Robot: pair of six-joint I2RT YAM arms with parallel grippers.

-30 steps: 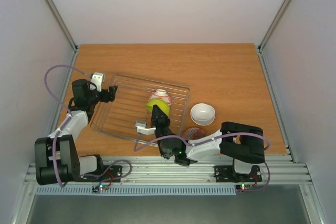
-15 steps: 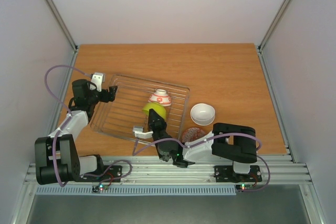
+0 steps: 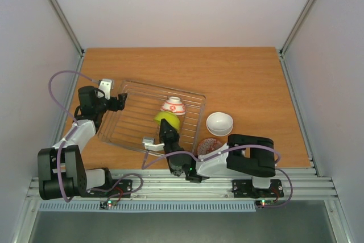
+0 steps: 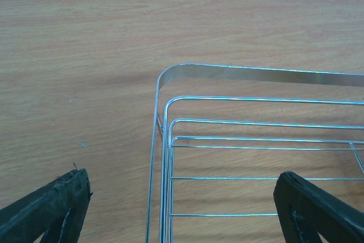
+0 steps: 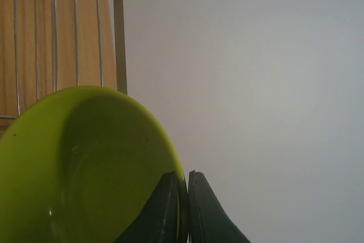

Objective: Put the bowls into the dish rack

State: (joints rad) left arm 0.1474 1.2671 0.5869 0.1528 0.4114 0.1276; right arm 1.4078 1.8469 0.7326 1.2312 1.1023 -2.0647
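Note:
The dish rack (image 3: 128,126) lies left of centre on the wooden table. A white bowl with red pattern (image 3: 173,105) stands in its right part. My right gripper (image 3: 165,133) is shut on the rim of the lime green bowl (image 3: 166,119) and holds it tilted over the rack, just in front of the red-patterned bowl. In the right wrist view the fingers (image 5: 170,203) pinch the green bowl's (image 5: 85,169) rim. My left gripper (image 3: 121,101) is wide open at the rack's far left corner (image 4: 227,75).
A plain white bowl (image 3: 219,123) sits on the table right of the rack. A red-patterned bowl (image 3: 209,144) lies in front of it, partly hidden by my right arm. Pale walls enclose the table on three sides.
My right gripper has carried the green bowl a little left and toward me over the rack. The left arm has not moved.

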